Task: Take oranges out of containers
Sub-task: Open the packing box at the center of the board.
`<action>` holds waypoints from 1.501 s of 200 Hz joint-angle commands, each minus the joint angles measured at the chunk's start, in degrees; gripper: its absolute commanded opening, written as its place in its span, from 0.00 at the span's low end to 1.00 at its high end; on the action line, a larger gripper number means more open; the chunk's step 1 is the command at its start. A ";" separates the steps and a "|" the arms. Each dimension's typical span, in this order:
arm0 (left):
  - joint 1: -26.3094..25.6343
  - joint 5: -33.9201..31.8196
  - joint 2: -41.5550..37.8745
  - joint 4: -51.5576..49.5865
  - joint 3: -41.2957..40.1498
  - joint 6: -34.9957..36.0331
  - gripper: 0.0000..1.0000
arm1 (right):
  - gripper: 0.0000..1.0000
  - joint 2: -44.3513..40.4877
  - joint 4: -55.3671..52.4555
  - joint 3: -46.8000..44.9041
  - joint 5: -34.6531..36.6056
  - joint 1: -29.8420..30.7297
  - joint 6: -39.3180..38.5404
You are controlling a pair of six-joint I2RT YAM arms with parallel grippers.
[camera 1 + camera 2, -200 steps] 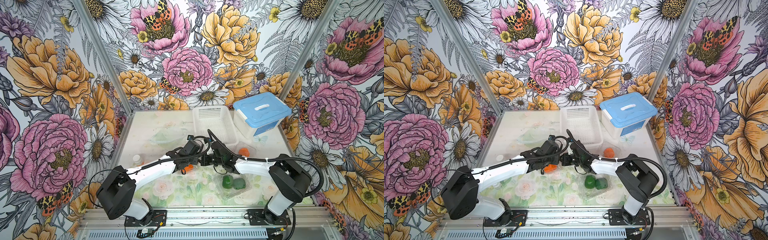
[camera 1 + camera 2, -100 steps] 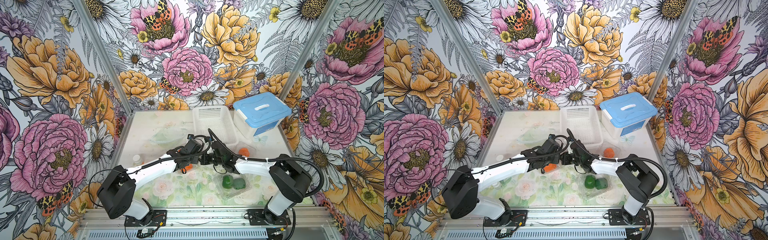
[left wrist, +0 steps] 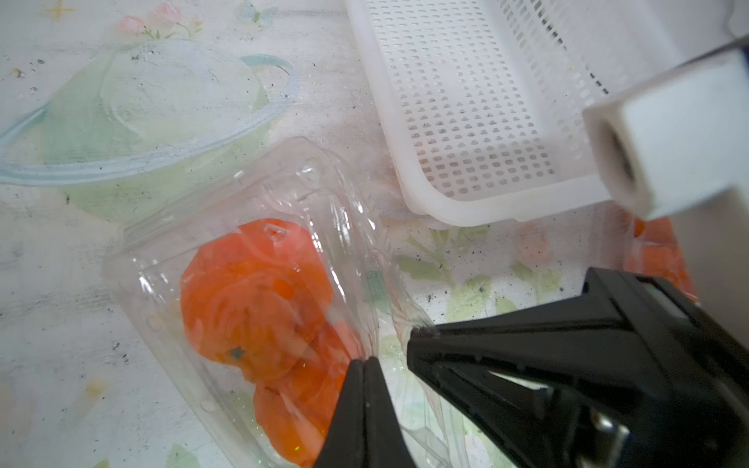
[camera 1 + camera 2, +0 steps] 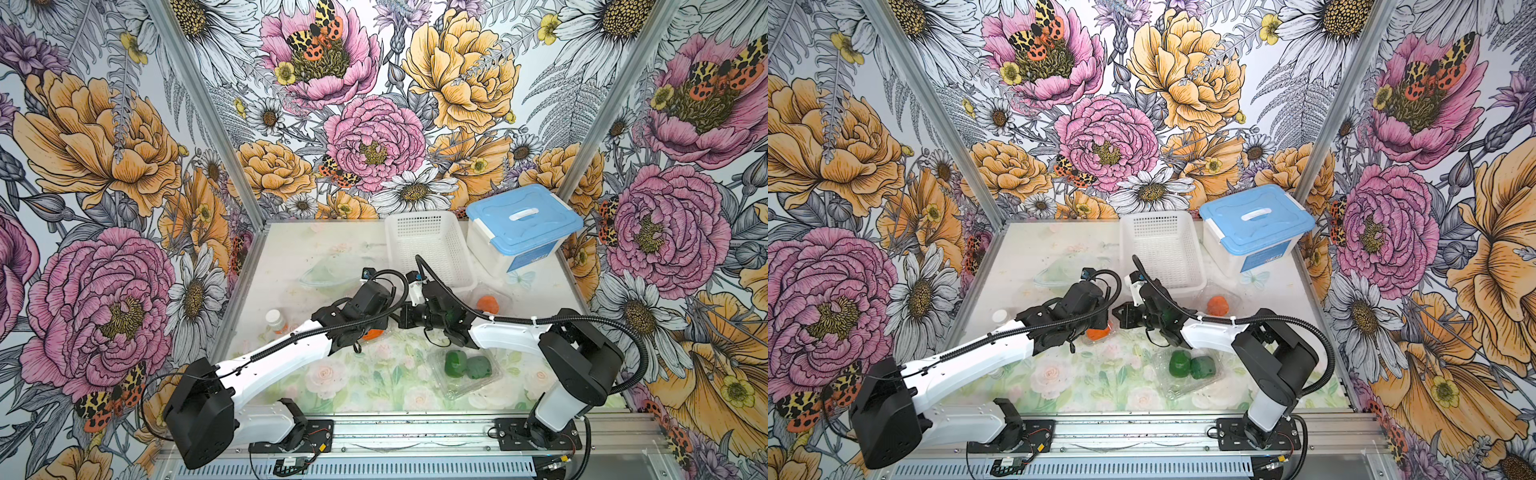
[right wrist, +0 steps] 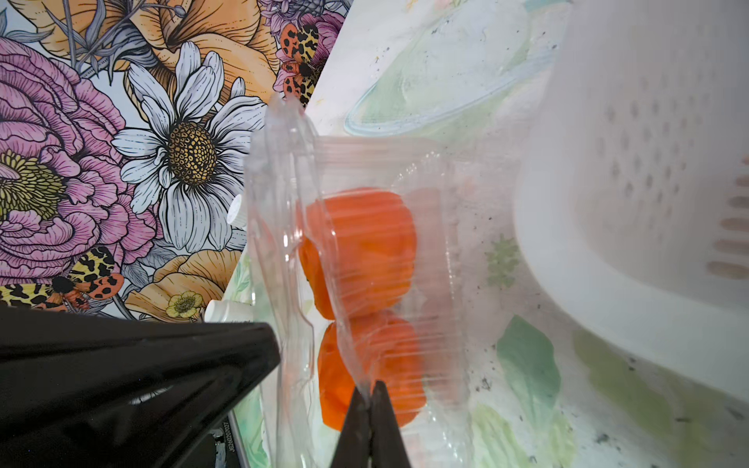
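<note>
Jaws pinch clamshell [image 3: 283, 190]; tub label [image 4: 1262, 259] blurred.

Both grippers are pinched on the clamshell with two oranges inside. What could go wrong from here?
1. The left gripper and right gripper each hold only a thin edge of the clamshell at their tips. When they pull apart, the plastic may slip out or tear.
2. If the lid pops open suddenly, the two oranges could spill and roll away.
3. The grippers sit very close together and could bump each other.
</note>
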 commanded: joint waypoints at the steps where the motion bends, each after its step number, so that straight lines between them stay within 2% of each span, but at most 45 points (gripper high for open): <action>1: 1.03 -6.26 -3.33 -1.72 -2.18 -0.20 0.00 | 0.00 -0.80 -2.71 -0.13 2.25 -1.42 0.77; 70: 4.23 -5.25 -10.17 -1.82 -6.82 -0.60 0.00 | 0.00 -0.50 -3.03 0.07 2.20 -1.65 1.33; 151: 13.99 -0.30 -18.64 -2.63 -11.96 0.51 0.00 | 0.00 1.91 -11.15 3.70 6.83 -1.82 0.83; 165: 14.72 -0.79 -20.54 -2.76 -12.28 0.50 0.00 | 0.05 2.62 -12.95 4.67 7.98 -1.99 0.76; 182: 14.89 -2.34 -23.20 -2.79 -12.53 0.62 0.28 | 0.11 3.36 -13.15 5.22 7.89 -2.17 0.89; 197: 15.30 -3.03 -25.76 -3.16 -12.54 1.17 0.40 | 0.21 3.95 -13.20 5.68 8.04 -2.18 0.90; 211: 15.61 -3.64 -28.09 -3.13 -12.90 1.62 0.60 | 0.28 4.38 -14.14 6.35 8.97 -2.39 0.74; 226: 15.81 -4.50 -30.33 -3.09 -13.31 1.83 0.73 | 0.35 4.64 -14.48 6.71 9.49 -2.69 0.71; 240: 15.96 -4.69 -31.68 -3.14 -13.33 2.58 0.80 | 0.38 4.58 -14.79 7.09 9.79 -2.96 0.68; 263: 16.20 -4.60 -32.55 -3.13 -13.20 3.35 0.86 | 0.39 3.74 -16.28 7.70 12.39 -3.05 -0.15; 300: 16.28 -2.13 -31.54 -1.87 -13.82 3.11 0.87 | 0.46 2.47 -19.56 9.31 15.80 -3.36 -2.74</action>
